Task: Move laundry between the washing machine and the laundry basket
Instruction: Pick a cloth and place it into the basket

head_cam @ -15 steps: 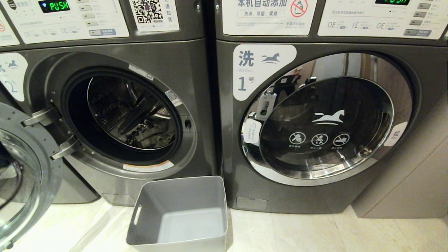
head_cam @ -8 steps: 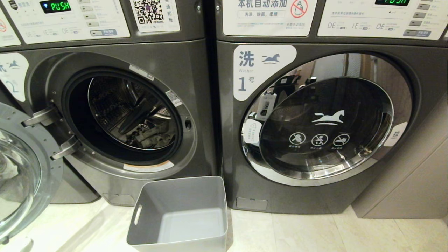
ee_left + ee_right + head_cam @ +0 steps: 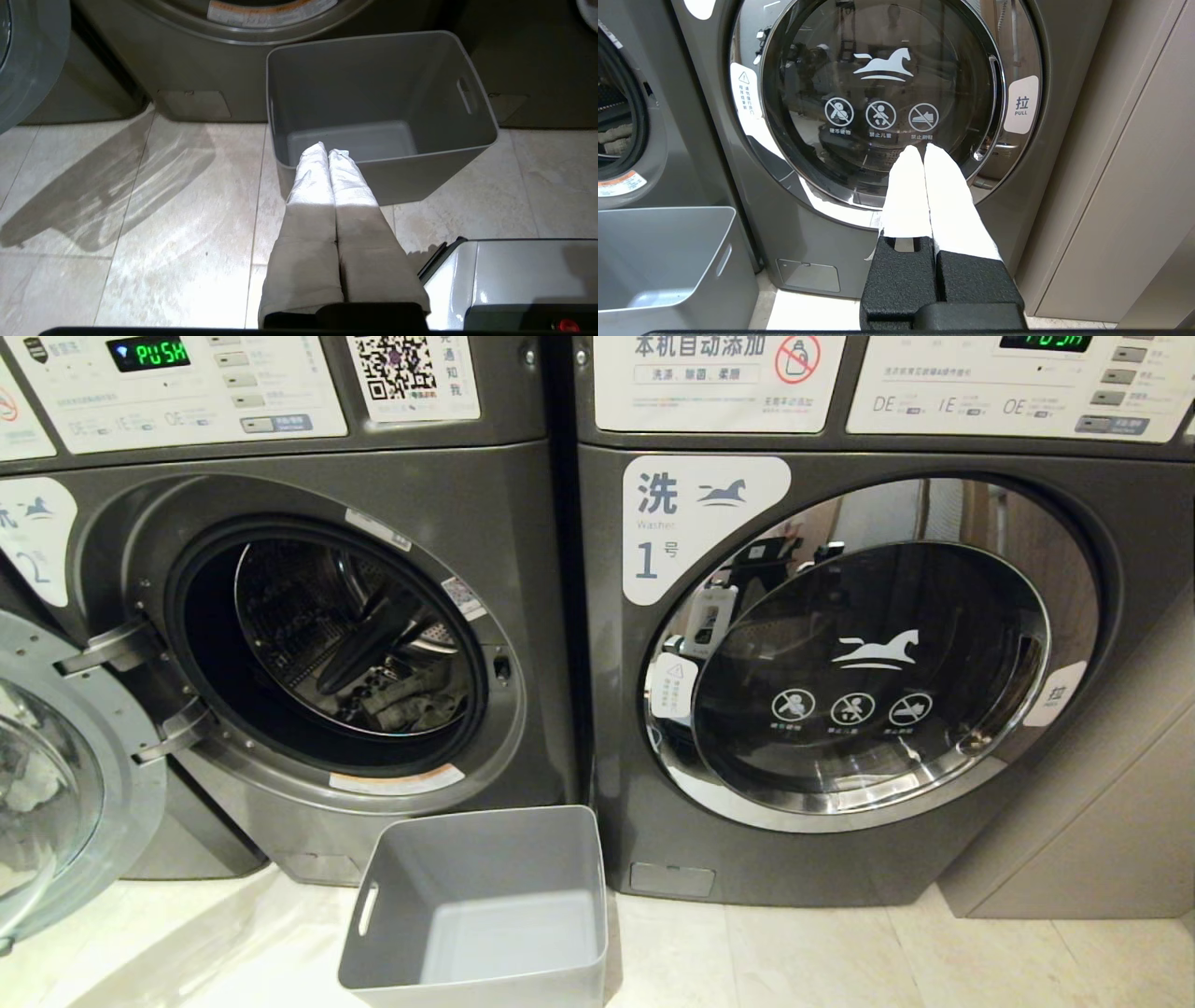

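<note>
Inside washing machine 2's (image 3: 523, 616) open drum, at six o'clock, lies the grey-green laundry (image 3: 411, 705); the laundry basket (image 3: 401, 882) stands empty below.
Left tool (image 3: 329, 152) and right tool (image 3: 916, 150) are both closed, empty; better to spread the left one before reaching in, entering clear of the door seal.

the right gripper (image 3: 924, 148) is seen with fingers pressed together, empty, before the closed glass door (image 3: 882, 102) of a dark grey machine. the laundry basket (image 3: 668, 261) is seen beside it, on the floor.

Light grey laundry basket (image 3: 485, 933), white-wrapped fingers (image 3: 314, 172)
</note>
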`<state>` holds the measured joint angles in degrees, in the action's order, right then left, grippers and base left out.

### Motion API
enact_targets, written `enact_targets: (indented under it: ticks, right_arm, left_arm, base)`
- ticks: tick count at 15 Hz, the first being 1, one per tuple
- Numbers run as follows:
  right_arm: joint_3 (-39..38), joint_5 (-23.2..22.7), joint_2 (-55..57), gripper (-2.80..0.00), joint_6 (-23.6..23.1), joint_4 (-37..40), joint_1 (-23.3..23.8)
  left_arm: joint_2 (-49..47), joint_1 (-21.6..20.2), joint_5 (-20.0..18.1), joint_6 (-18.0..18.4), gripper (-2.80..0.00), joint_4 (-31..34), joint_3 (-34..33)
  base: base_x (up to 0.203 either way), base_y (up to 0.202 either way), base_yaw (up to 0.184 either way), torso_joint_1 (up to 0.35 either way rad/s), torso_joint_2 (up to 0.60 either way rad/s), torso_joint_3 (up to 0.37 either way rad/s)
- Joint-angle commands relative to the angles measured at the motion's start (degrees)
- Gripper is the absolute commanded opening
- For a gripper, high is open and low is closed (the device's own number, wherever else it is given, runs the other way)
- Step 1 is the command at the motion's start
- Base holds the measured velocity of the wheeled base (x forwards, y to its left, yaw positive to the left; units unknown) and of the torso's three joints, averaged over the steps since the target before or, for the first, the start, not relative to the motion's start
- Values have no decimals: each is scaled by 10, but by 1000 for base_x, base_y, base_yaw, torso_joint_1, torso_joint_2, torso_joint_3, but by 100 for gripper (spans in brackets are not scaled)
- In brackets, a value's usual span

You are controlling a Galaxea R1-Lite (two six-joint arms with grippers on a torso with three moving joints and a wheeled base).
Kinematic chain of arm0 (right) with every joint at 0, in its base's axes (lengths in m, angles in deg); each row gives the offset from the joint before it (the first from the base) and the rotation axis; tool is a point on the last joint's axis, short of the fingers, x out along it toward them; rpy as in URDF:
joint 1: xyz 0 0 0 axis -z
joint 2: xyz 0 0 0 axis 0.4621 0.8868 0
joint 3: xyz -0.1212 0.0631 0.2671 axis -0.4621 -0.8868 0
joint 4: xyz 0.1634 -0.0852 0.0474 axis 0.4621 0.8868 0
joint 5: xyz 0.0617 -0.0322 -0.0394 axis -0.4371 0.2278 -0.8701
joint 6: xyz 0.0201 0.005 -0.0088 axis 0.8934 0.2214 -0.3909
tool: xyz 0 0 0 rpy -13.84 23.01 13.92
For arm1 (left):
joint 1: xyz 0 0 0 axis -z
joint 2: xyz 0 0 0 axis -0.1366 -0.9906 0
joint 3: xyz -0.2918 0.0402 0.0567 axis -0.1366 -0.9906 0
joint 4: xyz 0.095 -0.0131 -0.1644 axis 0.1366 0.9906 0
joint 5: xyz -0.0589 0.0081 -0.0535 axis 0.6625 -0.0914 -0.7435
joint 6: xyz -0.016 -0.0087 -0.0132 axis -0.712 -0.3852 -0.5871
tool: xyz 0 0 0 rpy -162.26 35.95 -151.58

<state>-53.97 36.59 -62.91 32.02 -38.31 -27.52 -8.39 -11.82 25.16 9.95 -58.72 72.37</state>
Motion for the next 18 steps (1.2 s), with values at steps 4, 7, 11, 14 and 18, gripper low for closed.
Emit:
enact_targets:
  ticks: [4, 7, 11, 14, 18]
  right_arm:
    - [-23, 0, 1, -280, 0, -1, 0]
    - [-23, 0, 1, -280, 0, -1, 0]
    - [-23, 0, 1, -280, 0, -1, 0]
    - [-23, 0, 1, -280, 0, -1, 0]
    - [-23, 0, 1, -280, 0, -1, 0]
  left_arm:
    - [186, 38, 2, -1, -280, 17, 3]
    - [194, 39, 16, 27, -280, 40, -1]
    - [194, 39, 37, -40, -280, 38, -1]
    - [194, 39, 37, -46, -280, 39, -1]
    - [194, 39, 37, -39, -280, 38, -1]
  base:
    - [0, 0, 0, 0, 0, 0]
    - [0, 0, 0, 0, 0, 0]
    - [0, 0, 0, 0, 0, 0]
    - [0, 0, 0, 0, 0, 0]
    - [0, 0, 0, 0, 0, 0]
